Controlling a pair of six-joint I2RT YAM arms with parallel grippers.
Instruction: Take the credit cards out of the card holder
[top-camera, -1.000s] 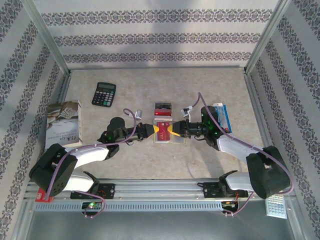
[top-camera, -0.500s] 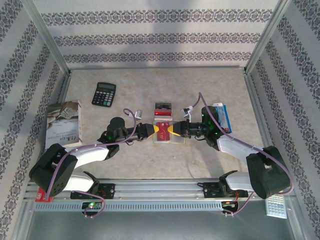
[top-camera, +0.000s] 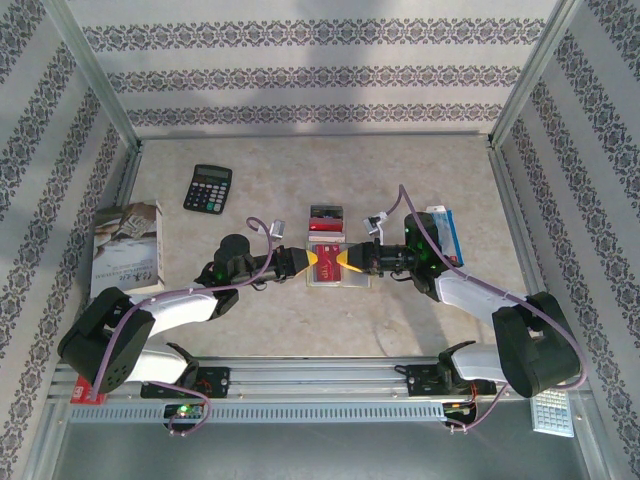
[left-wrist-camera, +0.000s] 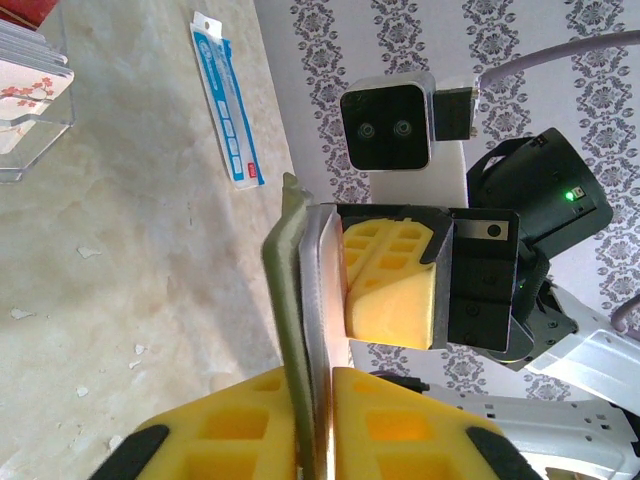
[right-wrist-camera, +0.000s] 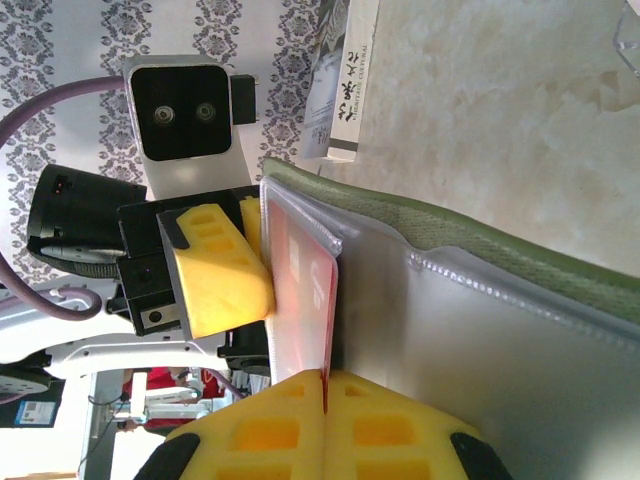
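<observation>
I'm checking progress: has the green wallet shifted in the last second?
No. In the top view the wallet still lies in the same spot, right of and nearer than the calculator.

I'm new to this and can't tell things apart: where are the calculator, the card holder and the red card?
calculator (top-camera: 208, 188): top view, on its keypad.
card holder (right-wrist-camera: 480, 255): right wrist view, on its olive outer cover.
red card (right-wrist-camera: 300, 290): right wrist view, on its red face.
</observation>
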